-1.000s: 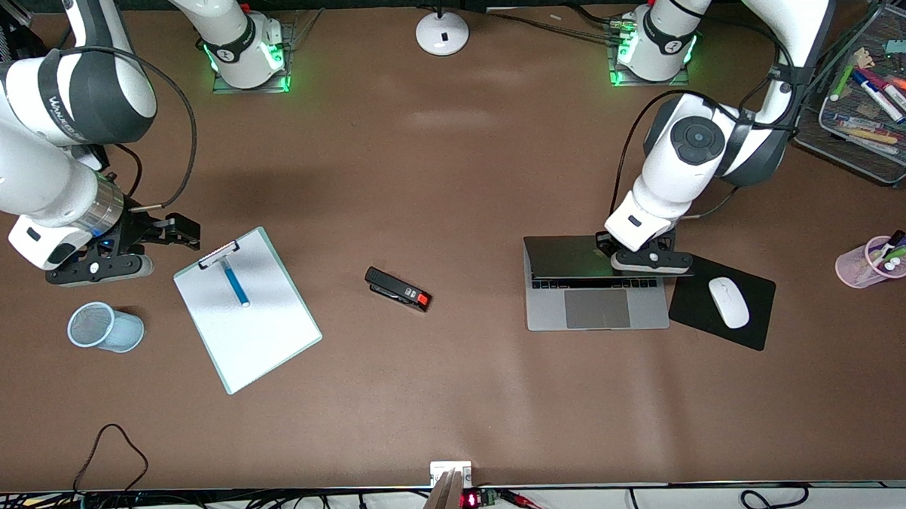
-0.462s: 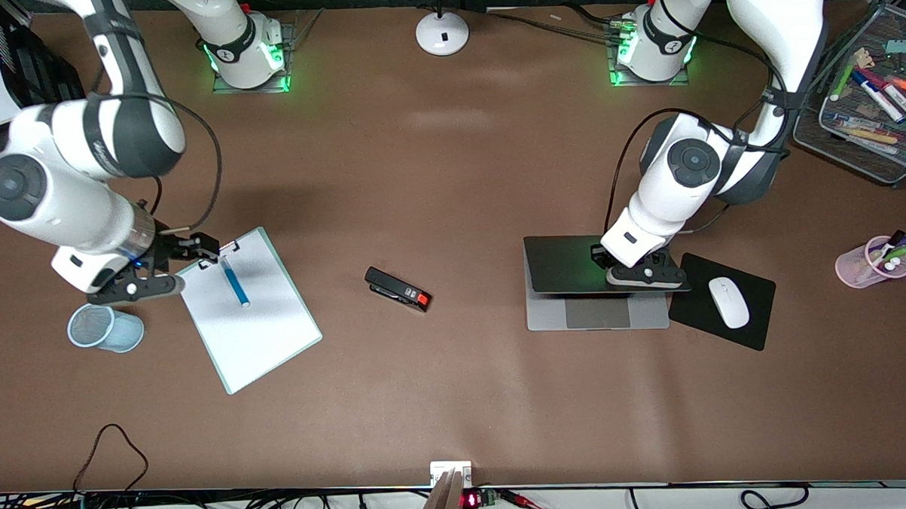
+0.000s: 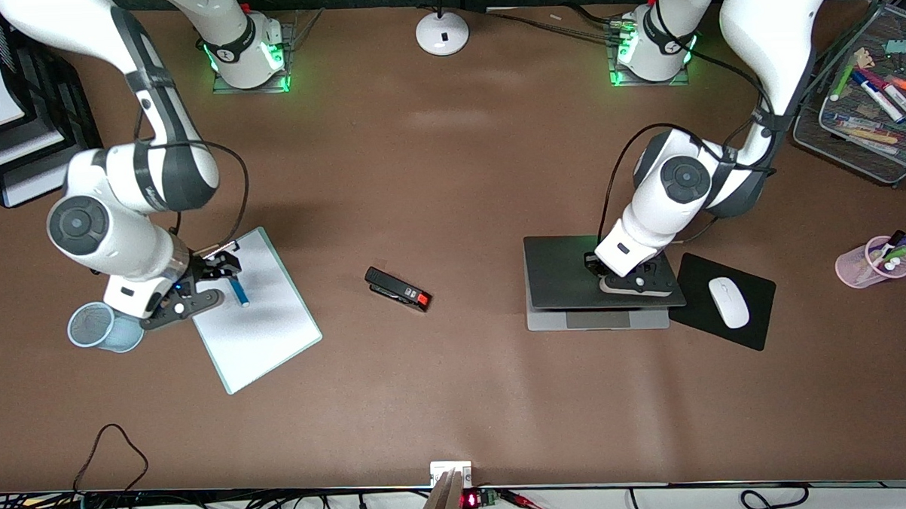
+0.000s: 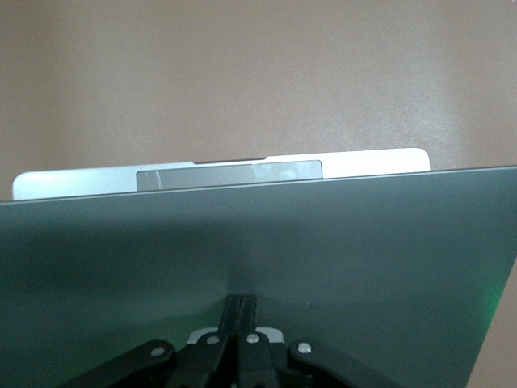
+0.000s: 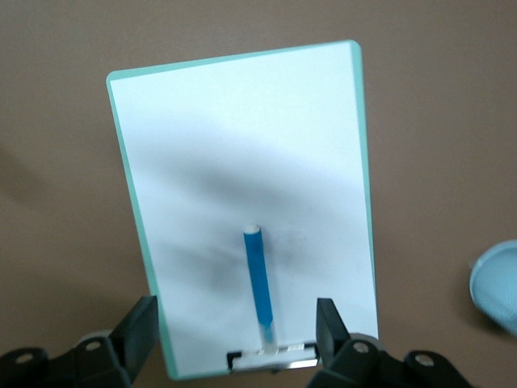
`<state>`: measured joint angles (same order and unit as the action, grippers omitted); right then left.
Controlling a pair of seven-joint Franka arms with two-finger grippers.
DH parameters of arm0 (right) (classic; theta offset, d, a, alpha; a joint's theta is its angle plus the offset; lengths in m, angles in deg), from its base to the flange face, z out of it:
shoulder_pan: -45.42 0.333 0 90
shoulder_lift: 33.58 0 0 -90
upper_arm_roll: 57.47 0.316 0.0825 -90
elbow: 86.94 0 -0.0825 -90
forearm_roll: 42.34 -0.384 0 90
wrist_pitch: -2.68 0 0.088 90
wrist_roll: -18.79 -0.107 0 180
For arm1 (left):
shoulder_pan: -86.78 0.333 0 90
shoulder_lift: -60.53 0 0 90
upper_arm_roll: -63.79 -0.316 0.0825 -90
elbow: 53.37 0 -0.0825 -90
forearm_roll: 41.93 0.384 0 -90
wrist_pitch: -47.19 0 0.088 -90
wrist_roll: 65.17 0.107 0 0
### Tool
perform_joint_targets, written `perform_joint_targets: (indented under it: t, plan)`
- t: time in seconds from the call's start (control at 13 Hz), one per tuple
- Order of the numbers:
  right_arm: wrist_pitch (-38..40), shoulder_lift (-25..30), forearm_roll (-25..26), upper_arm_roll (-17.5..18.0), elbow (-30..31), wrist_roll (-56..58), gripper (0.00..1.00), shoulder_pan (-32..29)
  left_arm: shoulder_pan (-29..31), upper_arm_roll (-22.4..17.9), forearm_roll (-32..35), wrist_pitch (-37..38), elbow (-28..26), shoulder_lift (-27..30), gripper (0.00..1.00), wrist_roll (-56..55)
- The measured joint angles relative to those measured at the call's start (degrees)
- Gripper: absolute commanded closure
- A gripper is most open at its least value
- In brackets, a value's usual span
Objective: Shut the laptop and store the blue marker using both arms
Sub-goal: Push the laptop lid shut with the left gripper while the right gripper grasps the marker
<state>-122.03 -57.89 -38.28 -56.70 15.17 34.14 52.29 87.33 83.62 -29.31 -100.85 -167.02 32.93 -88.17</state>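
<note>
Brown table (image 3: pixel 451 209) carries everything, with broad bare room across its middle. Toward the left arm's end lies the silver-grey laptop (image 3: pixel 574 269), its dark lid tilted low over the base, only a strip of trackpad edge showing; the left gripper (image 3: pixel 635 278), fingers pressed together, bears on that lid beside the black mouse pad (image 3: pixel 696 314). Toward the right arm's end, the white clipboard (image 3: pixel 263 321) holds the blue marker (image 5: pixel 258 279), slim, white-tipped, near its clip; the right gripper (image 5: pixel 236 327) hangs over it, fingers spread on both sides.
</note>
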Motion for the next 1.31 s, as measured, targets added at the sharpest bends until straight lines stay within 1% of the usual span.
perform_joint_targets:
  t: [0.31,0.38,0.54,0.62,0.77,1.0,1.23,1.31]
  plan:
    - [-4.4,-4.2,0.0,0.0,0.2,3.6,0.28,0.0,0.0,0.0,2.0,-1.6,2.0,-3.7,1.0,0.0]
    - [-5.4,-5.3,0.0,0.0,0.2,4.0,0.31,0.0,0.0,0.0,2.1,-2.1,2.3,-4.5,1.0,0.0]
    - [-6.9,-7.1,0.0,-0.1,0.2,6.3,0.34,-0.1,0.0,-0.3,2.1,-3.4,2.7,-6.0,1.0,0.0]
    - [-7.4,-7.7,0.0,-0.1,0.2,7.8,0.34,-0.2,0.0,-0.6,2.1,-4.3,3.0,-6.9,1.0,0.0]
    - [-7.9,-8.6,0.0,-0.2,0.2,10.2,0.4,-0.4,0.0,-0.9,2.1,-5.1,3.7,-8.4,1.0,0.0]
    - [-8.0,-9.7,0.0,-0.2,0.2,10.8,0.41,-0.5,0.0,-0.9,2.1,-5.4,4.6,-9.6,1.0,0.0]
    - [-8.1,-10.3,0.0,-0.2,0.2,10.9,0.5,-0.5,0.0,-0.9,2.1,-5.9,4.9,-9.9,1.0,0.0]
    - [-8.2,-10.5,0.0,-0.2,0.2,10.9,0.5,-0.6,0.0,-0.9,2.1,-6.1,4.9,-10.0,1.0,0.0]
